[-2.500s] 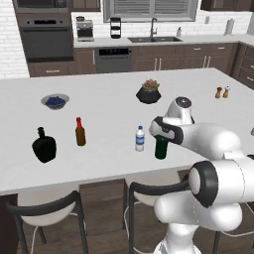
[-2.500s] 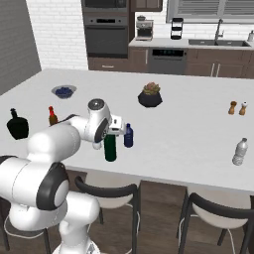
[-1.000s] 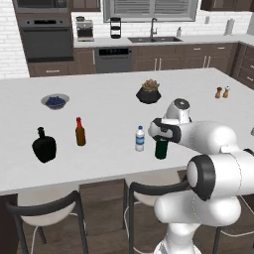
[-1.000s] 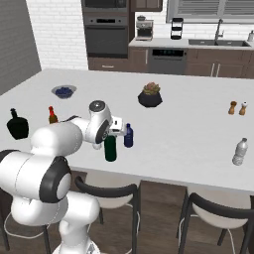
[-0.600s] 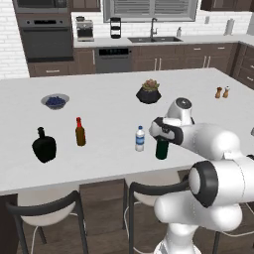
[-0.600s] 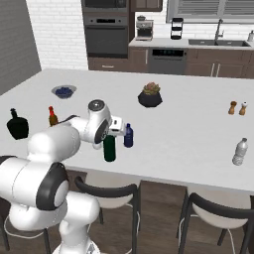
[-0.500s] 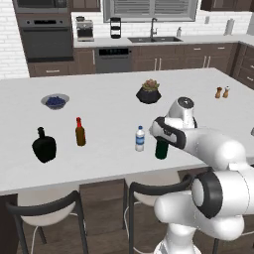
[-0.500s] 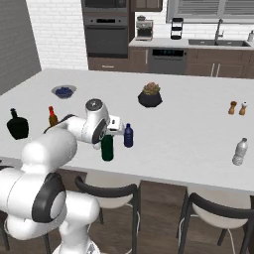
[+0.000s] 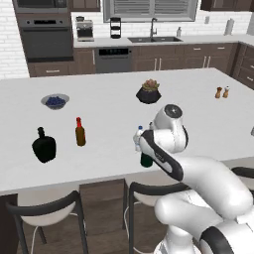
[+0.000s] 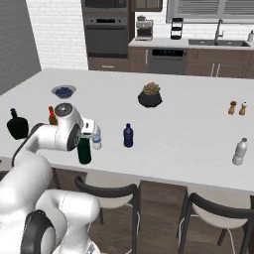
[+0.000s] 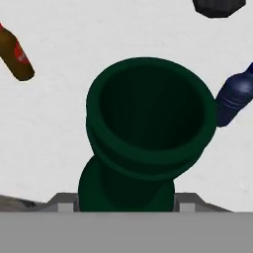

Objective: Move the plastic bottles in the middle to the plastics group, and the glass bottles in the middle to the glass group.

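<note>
My end effector (image 10: 85,135) is clamped on the green bottle (image 10: 84,151), which stands near the counter's (image 10: 173,134) front edge. The hand view looks straight down its open mouth (image 11: 150,111), the dark blue bottle (image 11: 236,96) at three o'clock, the amber bottle (image 11: 15,54) at ten. The right base view adds the clear bottle (image 10: 96,140) touching-close beside it.

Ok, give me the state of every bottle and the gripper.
gripper: shut on green bottle.
green bottle: upright, uncapped.
clear bottle: upright, capped.
blue bottle: upright.
amber bottle: upright, capped.
flask: upright.
far bottle: upright.
</note>
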Tool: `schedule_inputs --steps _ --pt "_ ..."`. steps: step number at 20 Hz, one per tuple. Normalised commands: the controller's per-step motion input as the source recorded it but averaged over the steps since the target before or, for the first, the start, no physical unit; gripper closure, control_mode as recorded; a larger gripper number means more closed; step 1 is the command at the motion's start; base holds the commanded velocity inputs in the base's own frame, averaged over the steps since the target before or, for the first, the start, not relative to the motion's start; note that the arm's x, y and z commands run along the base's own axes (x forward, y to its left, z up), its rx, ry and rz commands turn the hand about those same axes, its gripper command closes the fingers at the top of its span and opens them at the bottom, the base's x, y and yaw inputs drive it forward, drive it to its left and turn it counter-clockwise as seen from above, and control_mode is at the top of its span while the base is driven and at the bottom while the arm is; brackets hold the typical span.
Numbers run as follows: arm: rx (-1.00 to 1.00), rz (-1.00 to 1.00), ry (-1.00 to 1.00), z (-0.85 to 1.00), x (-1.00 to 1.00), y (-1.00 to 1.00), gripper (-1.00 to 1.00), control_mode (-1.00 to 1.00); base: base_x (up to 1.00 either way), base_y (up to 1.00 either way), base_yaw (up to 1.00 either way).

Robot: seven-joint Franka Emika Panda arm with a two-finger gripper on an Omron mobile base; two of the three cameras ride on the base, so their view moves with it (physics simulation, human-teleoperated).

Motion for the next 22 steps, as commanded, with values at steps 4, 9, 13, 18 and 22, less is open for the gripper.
schedule_inputs --steps 4,9,13,18,22 --pt "0.00 0.09 0.00 0.00 -0.03 1.00 1.00 -1.00 0.00 0.00 0.00" --pt "0.00 0.05 0.00 0.01 0.00 1.00 1.00 -1.00 0.00 0.00 0.00" --pt "0.00 0.07 0.00 0.30 0.07 1.00 1.00 -1.00 0.00 0.00 0.00" --pt "0.00 0.09 0.00 0.33 0.26 0.57 1.00 -1.00 0.00 0.00 0.00" --pt "0.00 0.06 0.00 0.03 0.25 0.08 1.00 -1.00 0.00 0.00 0.00"
